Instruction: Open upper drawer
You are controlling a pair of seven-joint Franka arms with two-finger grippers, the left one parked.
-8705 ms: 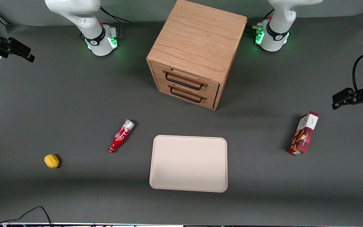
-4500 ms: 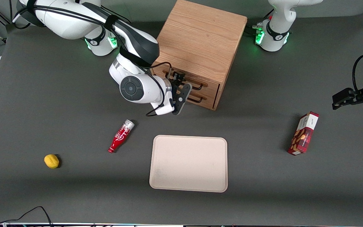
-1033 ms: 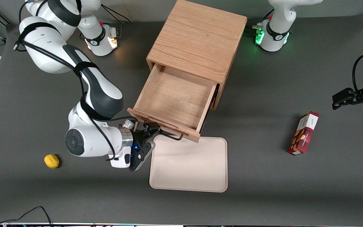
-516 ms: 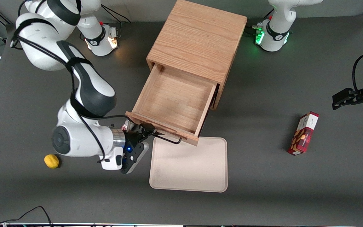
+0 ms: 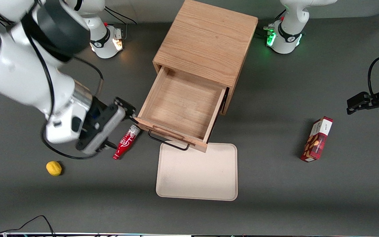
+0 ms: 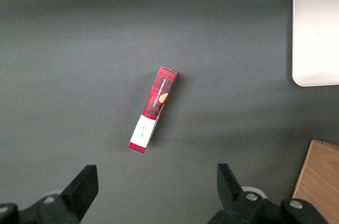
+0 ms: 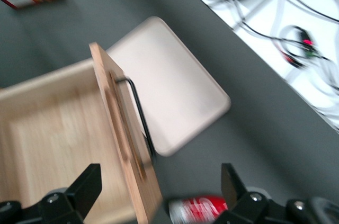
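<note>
upper drawer (image 5: 180,108): pulled fully out, empty | gripper (image 5: 127,110): released the handle (image 5: 168,142), lifted to its 9 o'clock, fingers spread | task: apparently done

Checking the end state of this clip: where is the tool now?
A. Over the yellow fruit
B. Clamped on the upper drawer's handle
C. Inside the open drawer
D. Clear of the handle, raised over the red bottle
D: the tool is open, off the upper drawer, above the red bottle.
</note>
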